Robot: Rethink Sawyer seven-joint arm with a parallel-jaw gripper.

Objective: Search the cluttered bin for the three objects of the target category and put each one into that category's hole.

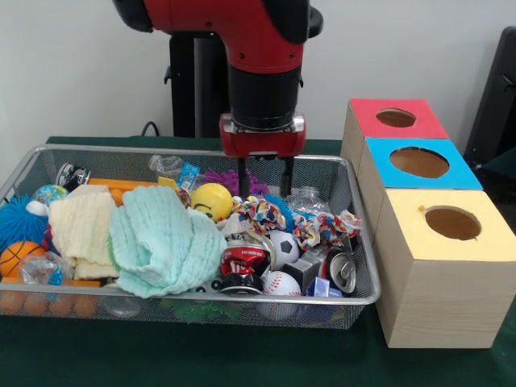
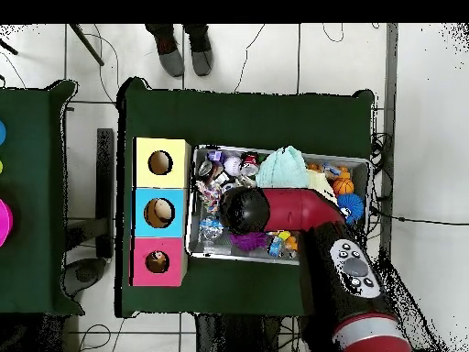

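The wire mesh bin (image 1: 201,299) is full of mixed objects: a mint cloth (image 1: 165,242), a cream cloth (image 1: 81,230), a yellow ball (image 1: 212,200), a soccer ball (image 1: 284,246), a baseball (image 1: 280,284), a red can (image 1: 244,262) and a coloured rope toy (image 1: 258,214). My gripper (image 1: 264,181) is open and empty. It hangs over the bin's right part, just above the rope toy. The red-topped box's hole (image 1: 396,118) is to the right of the bin. In the overhead view the arm hides the gripper; the bin (image 2: 357,161) and red box's hole (image 2: 157,262) show.
A blue-topped box (image 1: 463,171) and a yellow-topped box (image 1: 403,234) stand in a row with the red one, close to the bin's right side. A silver can (image 1: 343,271), a blue spiky ball (image 1: 16,222) and a small basketball (image 1: 18,256) also lie in the bin. A person's feet (image 2: 179,57) show beyond the table.
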